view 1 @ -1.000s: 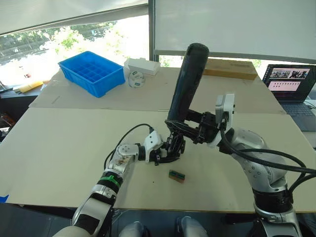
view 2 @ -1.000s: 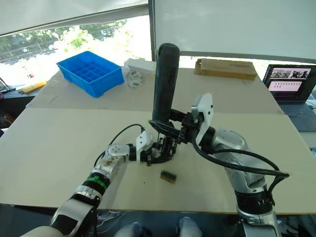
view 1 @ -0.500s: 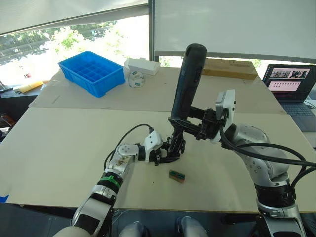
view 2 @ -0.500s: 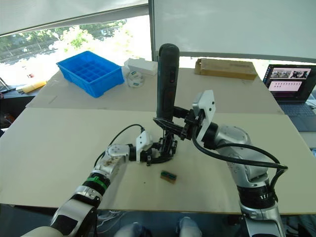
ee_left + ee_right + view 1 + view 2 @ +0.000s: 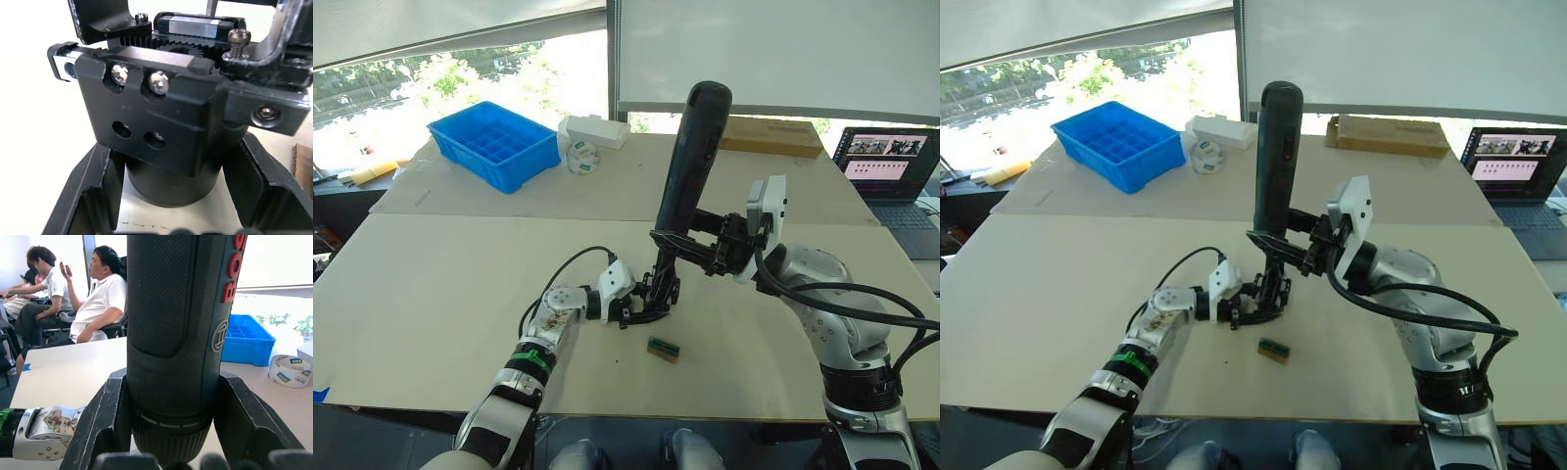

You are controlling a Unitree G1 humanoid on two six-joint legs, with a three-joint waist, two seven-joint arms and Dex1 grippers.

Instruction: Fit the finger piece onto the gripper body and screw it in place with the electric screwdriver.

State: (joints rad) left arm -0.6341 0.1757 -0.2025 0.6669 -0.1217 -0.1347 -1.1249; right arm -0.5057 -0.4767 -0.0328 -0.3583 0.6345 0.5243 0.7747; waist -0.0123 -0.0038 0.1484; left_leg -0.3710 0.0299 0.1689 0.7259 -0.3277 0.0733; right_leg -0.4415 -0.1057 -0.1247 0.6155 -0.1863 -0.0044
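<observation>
Here, head view: the screwdriver is clenched near upright by the right gripper, apparently to drive a screw below. Left wrist view: the gripper body is clamped steady between fingers.

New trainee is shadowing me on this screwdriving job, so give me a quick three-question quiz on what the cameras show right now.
1. True or false: the right end effector is shut on the electric screwdriver.
2. What does the left end effector grip? A) the blue tray B) the gripper body C) the tape roll
3. Fill in: the small green-and-tan block lies on the ____, nearer the robot than the gripper body.

Key: 1 true; 2 B; 3 table.
</observation>
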